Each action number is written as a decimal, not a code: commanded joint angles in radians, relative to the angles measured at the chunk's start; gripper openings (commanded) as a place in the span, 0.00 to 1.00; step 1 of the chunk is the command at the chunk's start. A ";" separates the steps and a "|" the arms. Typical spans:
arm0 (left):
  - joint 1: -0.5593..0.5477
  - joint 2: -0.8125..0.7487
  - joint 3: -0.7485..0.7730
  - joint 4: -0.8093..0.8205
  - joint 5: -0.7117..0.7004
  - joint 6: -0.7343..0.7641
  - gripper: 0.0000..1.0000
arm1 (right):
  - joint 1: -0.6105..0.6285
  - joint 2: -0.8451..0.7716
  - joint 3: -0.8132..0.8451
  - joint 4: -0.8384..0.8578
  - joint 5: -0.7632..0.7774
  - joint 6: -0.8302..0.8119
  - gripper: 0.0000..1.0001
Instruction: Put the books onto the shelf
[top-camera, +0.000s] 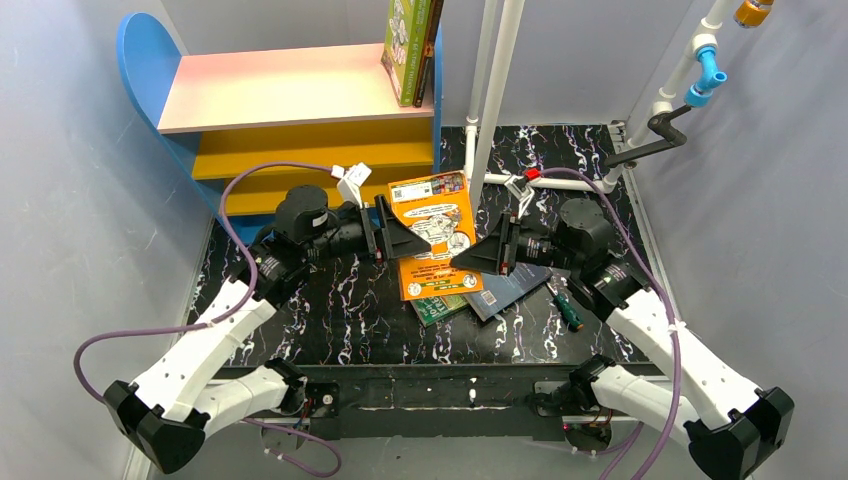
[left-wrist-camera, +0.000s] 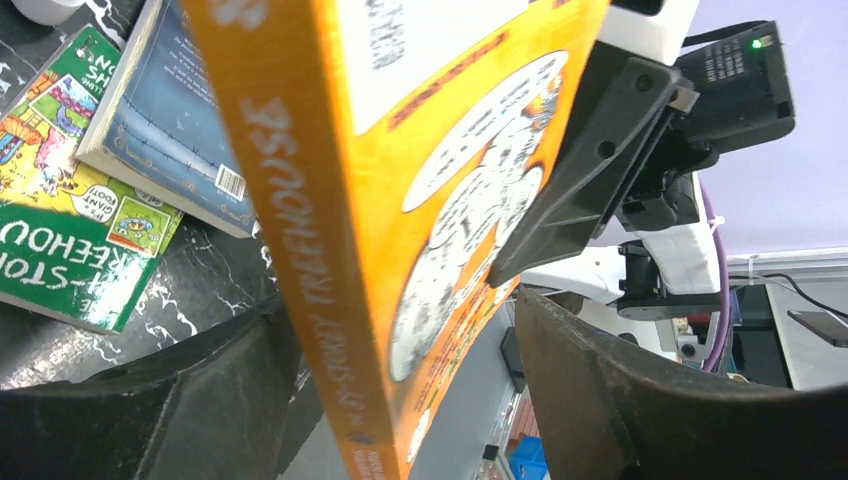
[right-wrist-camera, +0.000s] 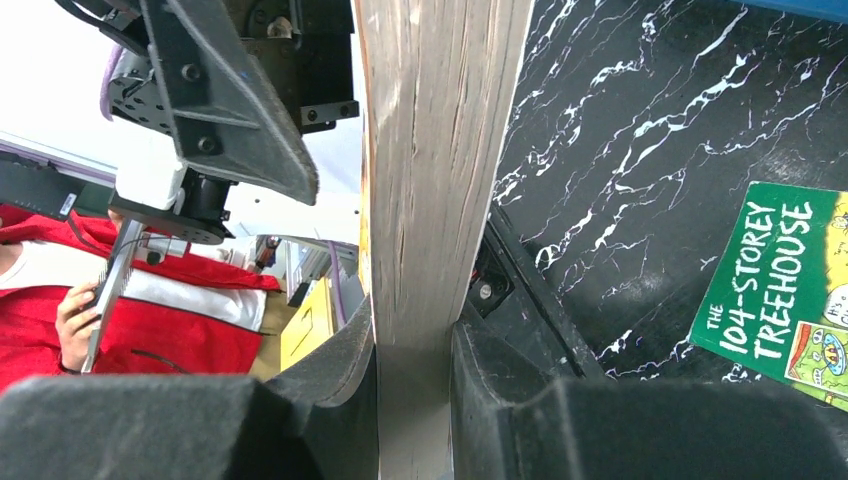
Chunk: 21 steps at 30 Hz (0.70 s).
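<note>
One orange book (top-camera: 432, 235) is held off the bench (top-camera: 330, 320), about mid-bench, with its cover toward the overhead camera. Right gripper (top-camera: 466, 257) is on its 4 o'clock side, jaws narrow and clamped on the page edge. Left gripper (top-camera: 415, 240) is on its 9 o'clock side, jaws wide and straddling the spine, with a gap showing on the cover side. Green book (top-camera: 440, 308) and dark blue book (top-camera: 512, 285) lie flat on the bench at 6 and 5 o'clock of the orange one, overlapping. Screwdriver (top-camera: 568, 310) is at 4 o'clock, beside the blue one. Shelf (top-camera: 280, 90) is at 11 o'clock, with two books (top-camera: 412, 50) upright at the right end of its top board.
</note>
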 joint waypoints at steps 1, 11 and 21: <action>0.001 -0.039 0.041 0.033 0.004 0.013 0.73 | 0.014 0.014 0.044 0.135 -0.022 0.007 0.01; 0.003 -0.112 0.168 -0.236 -0.242 0.105 0.00 | 0.034 0.069 0.176 -0.244 0.200 -0.098 0.65; 0.003 0.096 0.918 -0.717 -0.528 0.407 0.00 | -0.002 -0.057 0.334 -0.600 0.494 -0.238 0.85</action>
